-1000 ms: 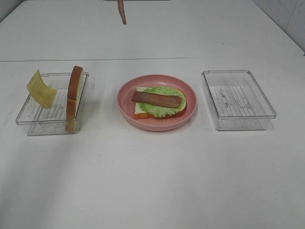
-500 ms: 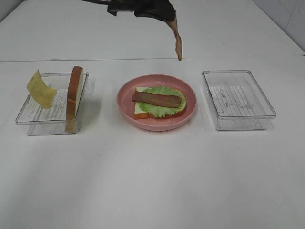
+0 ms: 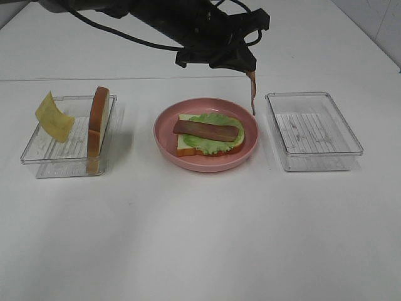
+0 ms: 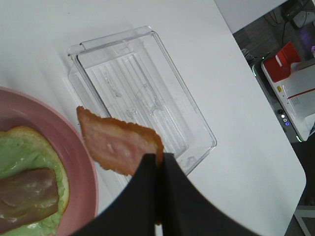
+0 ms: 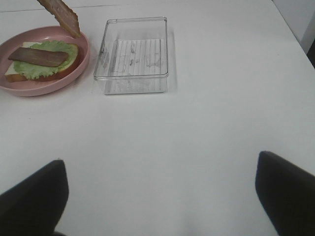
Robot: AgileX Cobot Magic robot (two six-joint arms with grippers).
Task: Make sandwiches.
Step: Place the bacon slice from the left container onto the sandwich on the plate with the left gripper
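Observation:
A pink plate (image 3: 164,141) holds the sandwich: a bread slice (image 3: 185,147), a green lettuce leaf (image 3: 216,128) and one bacon strip (image 3: 205,130). My left gripper (image 3: 249,69) reaches in from the back and is shut on a second bacon strip (image 3: 252,94), which hangs over the plate's right rim. The left wrist view shows the held bacon strip (image 4: 115,145) pinched in the left gripper (image 4: 158,160). Another bread slice (image 3: 98,122) stands on edge and a yellow cheese slice (image 3: 54,116) leans in the left clear box (image 3: 37,157). My right gripper (image 5: 157,196) hovers open over bare table.
An empty clear box (image 3: 313,132) lies right of the plate and shows again as the clear box (image 4: 142,98) and the clear box (image 5: 133,49) in the wrist views. The left arm (image 3: 156,19) spans the back of the table. White tabletop lies in front.
The left arm has swung in from the back, carrying the bacon strip down and to the right, from above the table's far side to the plate's right rim. The right gripper has not moved.

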